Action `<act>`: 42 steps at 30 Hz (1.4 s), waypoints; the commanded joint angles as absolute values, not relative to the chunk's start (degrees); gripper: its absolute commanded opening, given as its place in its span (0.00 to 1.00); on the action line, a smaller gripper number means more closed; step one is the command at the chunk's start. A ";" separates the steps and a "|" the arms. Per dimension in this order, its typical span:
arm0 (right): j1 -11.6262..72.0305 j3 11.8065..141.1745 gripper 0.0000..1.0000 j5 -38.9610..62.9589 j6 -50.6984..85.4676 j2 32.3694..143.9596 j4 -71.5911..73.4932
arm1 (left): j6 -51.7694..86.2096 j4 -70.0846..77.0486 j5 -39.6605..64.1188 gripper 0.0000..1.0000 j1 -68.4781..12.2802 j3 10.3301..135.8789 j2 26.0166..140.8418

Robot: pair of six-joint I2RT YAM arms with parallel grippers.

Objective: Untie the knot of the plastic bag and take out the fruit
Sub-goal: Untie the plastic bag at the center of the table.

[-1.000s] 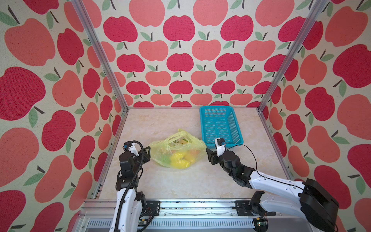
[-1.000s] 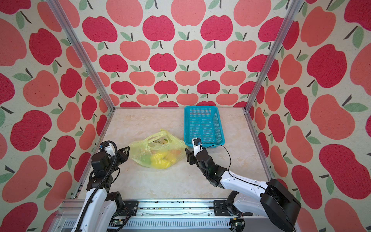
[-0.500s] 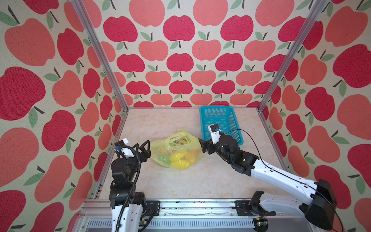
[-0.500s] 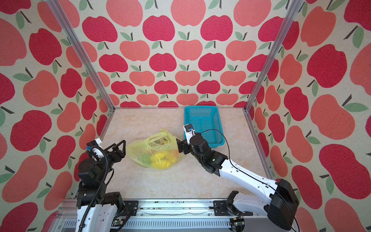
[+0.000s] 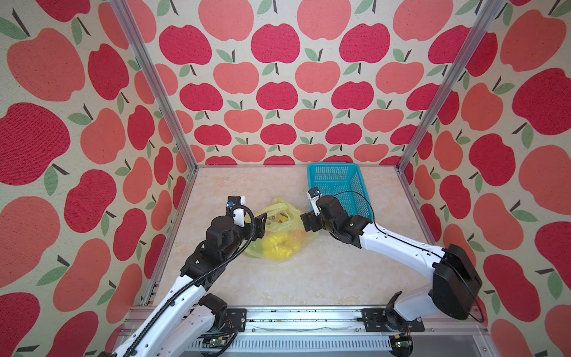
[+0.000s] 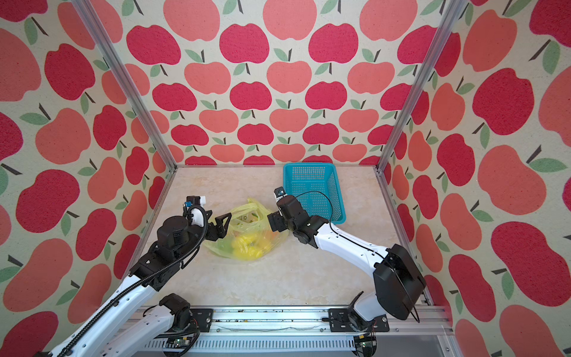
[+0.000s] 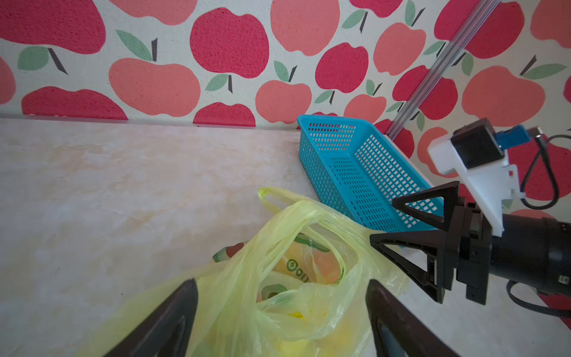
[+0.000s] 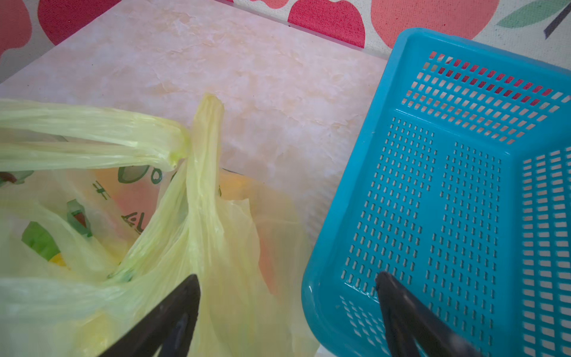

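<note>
The plastic bag [image 5: 279,235] [image 6: 247,231], thin yellow-green, lies mid-table with fruit inside: yellow pieces [image 5: 278,248] and a peach one [image 7: 324,265] show through the film. Its handle strips [image 8: 204,160] stand up loose, one loop [image 7: 268,197] sticking out; I cannot make out the knot. My left gripper [image 5: 262,227] [image 7: 281,282] is open at the bag's left side, jaws straddling the crumpled top with nothing pinched. My right gripper [image 5: 306,222] [image 8: 287,276] is open at the bag's right side, one finger over the bag, the other over the basket's corner.
A teal mesh basket [image 5: 333,167] [image 6: 309,166] [image 8: 463,46] stands at the back right, its near corner touching the bag. Apple-print walls with metal posts [image 5: 154,83] close in the marble-look table [image 5: 247,185]. The right gripper [image 7: 383,220] shows in the left wrist view.
Both arms have swung in from the front toward the bag, one on each side of it. Both grippers have spread wider. The bag has not moved.
</note>
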State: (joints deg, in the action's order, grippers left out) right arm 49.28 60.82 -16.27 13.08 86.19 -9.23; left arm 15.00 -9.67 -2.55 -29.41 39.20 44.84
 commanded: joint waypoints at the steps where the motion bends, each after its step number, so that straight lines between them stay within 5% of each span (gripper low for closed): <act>1: 48.34 63.83 0.91 -12.96 13.58 88.85 -11.09 | 10.57 -9.14 -8.62 0.91 -29.97 42.31 49.05; 9: 46.14 69.74 0.89 -9.45 13.71 95.83 -11.65 | 8.12 -9.54 -6.49 1.00 -29.82 46.85 60.63; 24: 46.14 76.22 0.86 -5.50 14.58 103.25 -13.80 | 3.97 -12.70 -3.95 0.99 -30.41 51.67 71.74; 26: 46.14 76.49 0.62 -4.97 14.56 103.48 -13.64 | 3.96 -12.36 -3.75 0.99 -30.41 51.51 72.22; 28: 46.14 76.67 0.19 -4.58 14.82 103.28 -13.59 | 4.04 -11.83 -3.61 0.99 -30.36 51.23 72.48; 30: 46.29 76.21 0.00 -4.86 14.90 102.23 -13.21 | 4.04 -11.78 -3.51 1.00 -30.22 51.37 72.79; 32: 46.63 74.38 0.00 -5.81 15.09 99.90 -11.60 | 4.45 -11.78 -3.92 0.87 -29.93 51.51 73.41; 34: 47.00 70.84 0.00 -6.19 15.36 96.23 -8.35 | 5.46 -11.24 -4.57 0.53 -29.26 51.14 73.61; 37: 47.83 63.53 0.00 -5.61 15.17 89.39 -1.62 | 7.57 -8.98 -3.05 0.23 -27.06 49.35 72.95; 42: 51.03 52.05 0.00 -3.87 12.62 79.09 9.99 | 11.61 -5.80 2.15 0.03 -21.91 46.75 70.78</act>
State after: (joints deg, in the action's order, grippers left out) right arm 49.32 56.05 -4.95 14.39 82.91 0.99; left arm 8.71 -8.34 -1.04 -23.75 48.18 72.55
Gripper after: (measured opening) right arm 0.044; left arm 0.053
